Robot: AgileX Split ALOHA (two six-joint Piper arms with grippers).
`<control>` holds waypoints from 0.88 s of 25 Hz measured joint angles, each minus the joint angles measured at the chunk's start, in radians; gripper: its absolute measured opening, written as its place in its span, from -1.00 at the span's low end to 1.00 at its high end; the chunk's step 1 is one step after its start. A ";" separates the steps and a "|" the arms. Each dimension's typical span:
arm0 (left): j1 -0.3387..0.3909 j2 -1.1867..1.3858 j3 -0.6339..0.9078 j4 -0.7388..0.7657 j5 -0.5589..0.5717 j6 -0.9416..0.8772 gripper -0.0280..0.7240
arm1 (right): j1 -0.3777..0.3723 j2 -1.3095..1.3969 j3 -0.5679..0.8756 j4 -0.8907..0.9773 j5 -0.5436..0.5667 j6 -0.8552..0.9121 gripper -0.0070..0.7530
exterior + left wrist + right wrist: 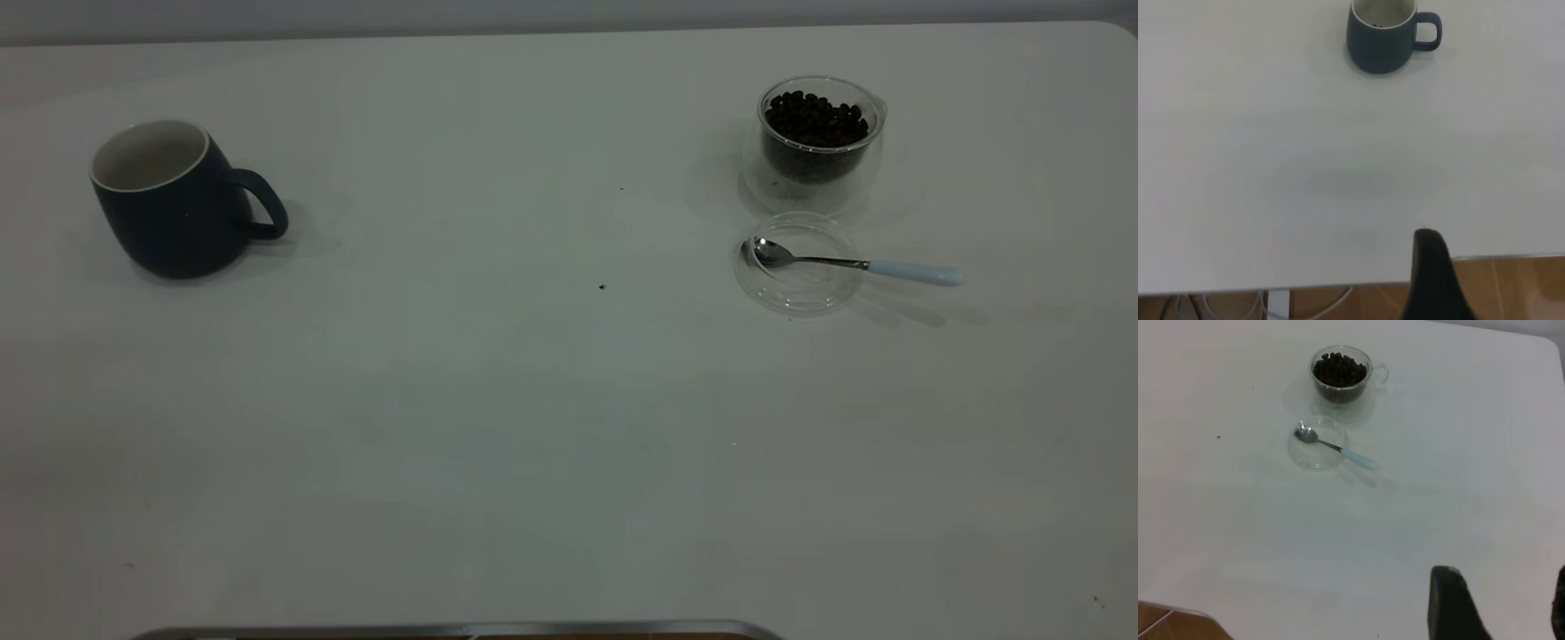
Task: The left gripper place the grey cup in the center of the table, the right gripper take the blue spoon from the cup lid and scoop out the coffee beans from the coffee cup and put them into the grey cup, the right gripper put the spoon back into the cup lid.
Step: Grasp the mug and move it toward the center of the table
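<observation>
two dark specks (pixel 602 287) are seen loose near mid-surface. pale cables (pixel 1308 308) and brown flooring (pixel 1518 287) are shown beyond the surface's edge in the left wrist view.

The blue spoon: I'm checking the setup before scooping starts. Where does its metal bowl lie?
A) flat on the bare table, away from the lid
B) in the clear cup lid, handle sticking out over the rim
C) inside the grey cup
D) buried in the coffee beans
B: the blue spoon has its bowl resting in the cup lid, with the pale handle reaching past the rim over the table.
</observation>
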 joint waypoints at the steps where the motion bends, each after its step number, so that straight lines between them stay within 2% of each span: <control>1: 0.000 0.009 -0.008 0.000 0.004 -0.003 0.52 | 0.000 0.000 0.000 0.000 0.000 0.000 0.06; 8: 0.000 0.292 -0.168 -0.002 -0.039 0.033 0.52 | 0.000 0.000 0.000 0.000 0.000 0.001 0.06; 22: 0.000 1.158 -0.437 -0.041 -0.358 0.569 0.52 | 0.000 0.000 0.000 0.000 0.000 0.000 0.06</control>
